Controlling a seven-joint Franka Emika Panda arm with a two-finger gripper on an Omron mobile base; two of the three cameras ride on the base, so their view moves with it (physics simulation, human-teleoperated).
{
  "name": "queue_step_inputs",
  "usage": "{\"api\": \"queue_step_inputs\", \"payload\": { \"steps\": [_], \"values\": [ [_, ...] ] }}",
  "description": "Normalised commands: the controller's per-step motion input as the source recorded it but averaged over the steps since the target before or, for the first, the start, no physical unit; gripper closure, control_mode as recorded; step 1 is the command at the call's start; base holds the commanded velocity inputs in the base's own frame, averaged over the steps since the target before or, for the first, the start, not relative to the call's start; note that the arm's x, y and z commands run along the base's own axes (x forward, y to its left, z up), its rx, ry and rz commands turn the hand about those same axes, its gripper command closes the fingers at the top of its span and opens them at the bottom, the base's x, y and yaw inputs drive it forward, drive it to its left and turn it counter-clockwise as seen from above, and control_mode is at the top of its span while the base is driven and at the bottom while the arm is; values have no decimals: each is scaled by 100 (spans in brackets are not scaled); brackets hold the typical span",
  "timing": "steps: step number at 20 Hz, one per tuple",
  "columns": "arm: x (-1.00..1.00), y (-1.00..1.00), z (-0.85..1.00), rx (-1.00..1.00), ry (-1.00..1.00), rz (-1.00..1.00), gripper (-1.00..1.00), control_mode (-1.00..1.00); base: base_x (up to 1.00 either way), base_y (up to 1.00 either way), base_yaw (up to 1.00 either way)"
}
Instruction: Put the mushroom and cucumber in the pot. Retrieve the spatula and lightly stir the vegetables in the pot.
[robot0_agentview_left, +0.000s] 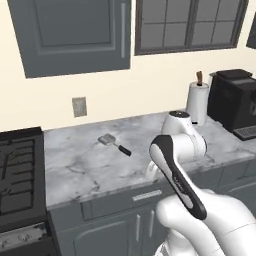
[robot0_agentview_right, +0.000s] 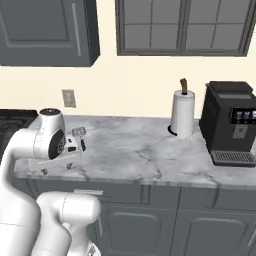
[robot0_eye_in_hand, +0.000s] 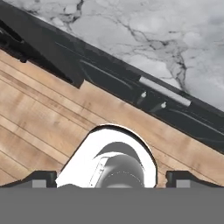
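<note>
Below, the two-finger gripper (robot0_eye_in_hand: 112, 178) stands with its dark fingertips (robot0_eye_in_hand: 41, 178) spread wide and nothing between them, aimed down over the wooden floor (robot0_eye_in_hand: 39, 127) beside the dark grey cabinet fronts (robot0_eye_in_hand: 127, 94). Farther off, the small spatula (robot0_agentview_left: 113, 143) with grey metal blade and black handle lies flat on the grey marble counter (robot0_agentview_left: 90, 167), between the black stove (robot0_agentview_left: 17, 170) and the white paper-towel roll (robot0_agentview_left: 197, 102).

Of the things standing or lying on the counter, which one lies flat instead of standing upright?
The spatula, flat on the marble left of the arm. The paper towel roll and coffee machine stand upright.

Bright, even rendered light, soft faint shadows, no glare, slightly low-resolution and soft throughout.
</note>
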Motion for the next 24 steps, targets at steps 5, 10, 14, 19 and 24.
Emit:
{"api": "queue_step_inputs", "payload": {
  "steps": [5,10,14,19,24],
  "values": [
    [0,0,0,0,0,0,-100,100,76,1,-2],
    [0,0,0,0,0,0,-100,100,57,4,-2],
    [0,0,0,0,0,0,-100,100,54,0,0],
    [0,0,0,0,0,0,-100,100,22,0,-2],
    [27,0,0,0,5,0,-100,-100,0,0,0]
  ]
}}
